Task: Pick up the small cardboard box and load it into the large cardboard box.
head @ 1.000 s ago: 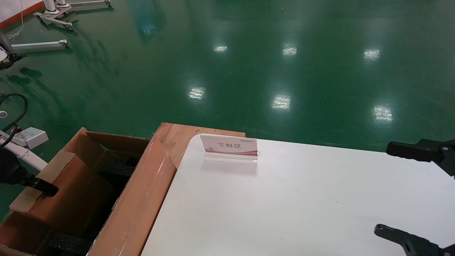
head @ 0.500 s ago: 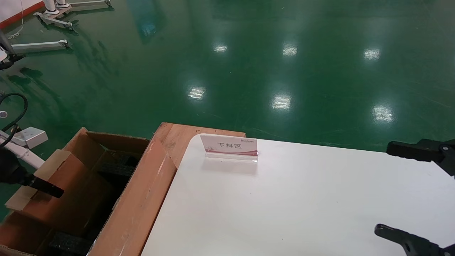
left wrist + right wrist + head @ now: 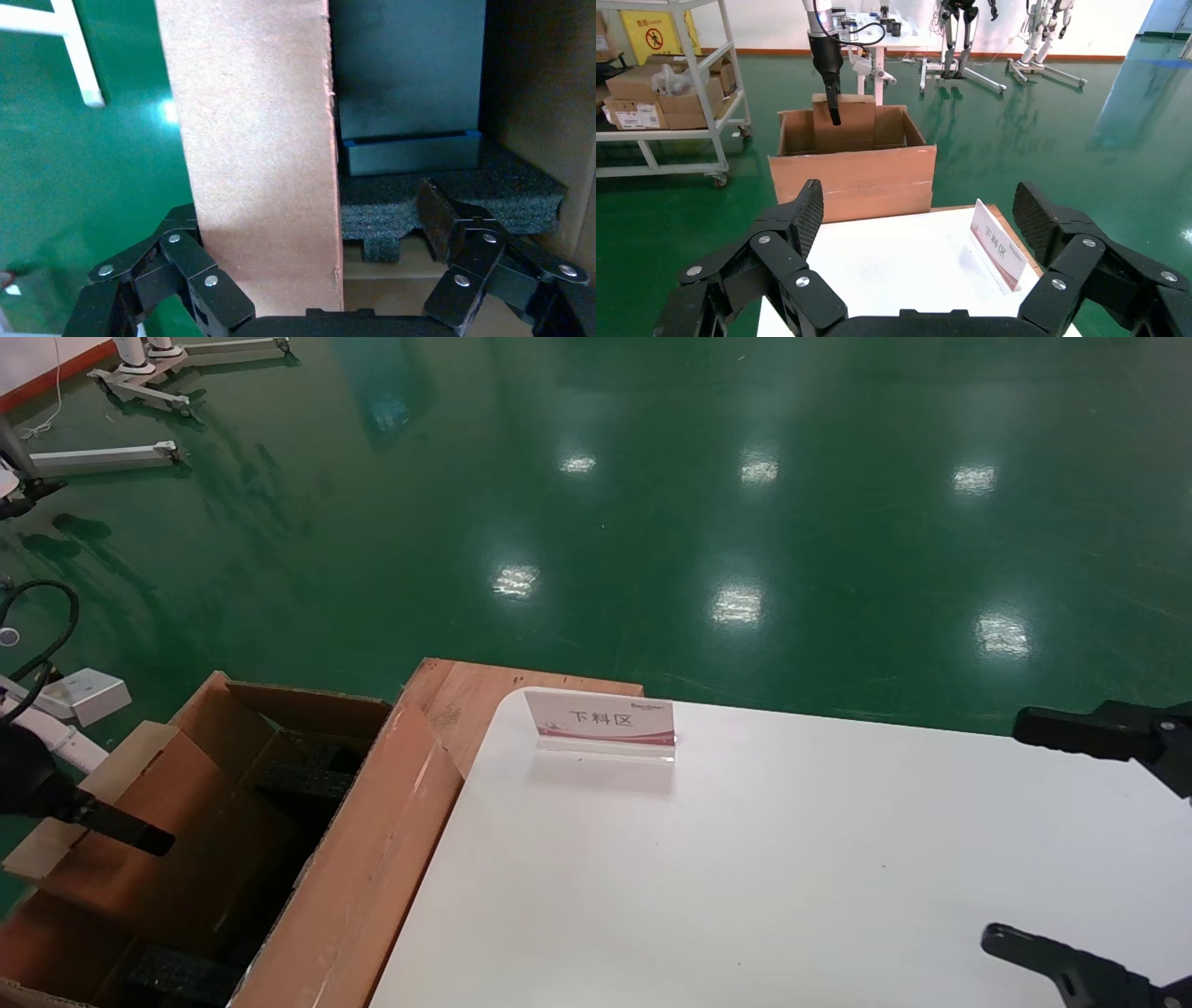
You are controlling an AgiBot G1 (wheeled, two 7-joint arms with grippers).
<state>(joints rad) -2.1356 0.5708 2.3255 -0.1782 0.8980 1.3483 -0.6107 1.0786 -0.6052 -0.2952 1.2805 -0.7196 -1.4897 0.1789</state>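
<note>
The small cardboard box stands tilted inside the large cardboard box, which sits on the floor left of the table. My left gripper is at the small box's upper end and is open. One finger lies over the box's broad face. In the left wrist view the small box stands between the spread jaws of the left gripper, and one finger is clear of it over black foam. My right gripper hangs open over the table's right end.
A white table carries a small sign holder near its far left corner. A wooden board lies under that corner. A dark block sits in the large box. A shelf cart stands beyond it on the green floor.
The small box's top has leaned further out to the left, away from the table. My left gripper's visible finger has slid a little rightward across its face. The right arm has not moved.
</note>
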